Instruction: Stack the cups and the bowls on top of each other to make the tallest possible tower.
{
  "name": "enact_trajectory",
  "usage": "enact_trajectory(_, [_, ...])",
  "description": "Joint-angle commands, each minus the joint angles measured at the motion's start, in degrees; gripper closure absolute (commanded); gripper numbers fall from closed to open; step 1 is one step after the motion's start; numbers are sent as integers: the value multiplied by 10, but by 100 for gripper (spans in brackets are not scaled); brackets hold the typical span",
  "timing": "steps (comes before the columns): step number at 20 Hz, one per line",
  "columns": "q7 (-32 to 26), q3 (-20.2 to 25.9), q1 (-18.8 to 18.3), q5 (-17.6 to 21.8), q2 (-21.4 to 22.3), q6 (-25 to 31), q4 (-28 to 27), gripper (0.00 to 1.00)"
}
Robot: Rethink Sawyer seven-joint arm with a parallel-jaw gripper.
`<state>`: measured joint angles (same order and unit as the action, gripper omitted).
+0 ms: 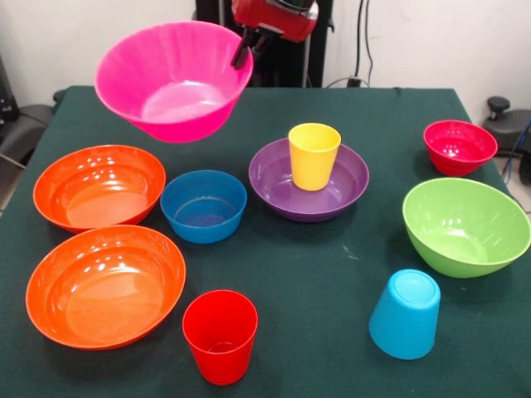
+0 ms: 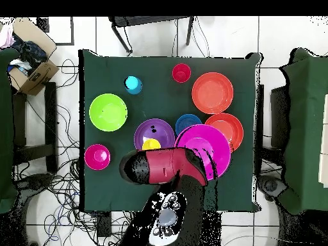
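Note:
My gripper (image 1: 244, 51) is shut on the right rim of the magenta bowl (image 1: 166, 75), which hangs tilted above the table's far left, over the orange bowls; from above this bowl (image 2: 204, 148) shows beside my arm (image 2: 168, 165). Two orange bowls (image 1: 99, 186) (image 1: 105, 284) sit one behind the other at the left. A small blue bowl (image 1: 203, 206) stands next to them. The yellow cup (image 1: 314, 155) stands upright inside the purple bowl (image 1: 265, 178). At the front are the upright red cup (image 1: 220, 336) and the upturned light blue cup (image 1: 405, 313).
The lime green bowl (image 1: 466, 225) and the small crimson bowl (image 1: 460, 147) stand at the right. The green cloth table (image 1: 315, 274) has bare room at its front middle. In the overhead view, a cardboard box (image 2: 29, 67) and cables lie on the floor.

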<state>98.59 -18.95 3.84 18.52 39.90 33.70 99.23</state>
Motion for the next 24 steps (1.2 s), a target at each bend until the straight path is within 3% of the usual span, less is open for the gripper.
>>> enact_trajectory(1, [137,-11,31,-28,0,43,-47,100])
enact_trajectory(9, [183,-34,60,-43,-3,29,-54,100])
enact_trajectory(18, [259,-53,116,-71,-35,34,-77,100])
enact_trajectory(24, [281,-57,137,-84,-50,42,-87,100])
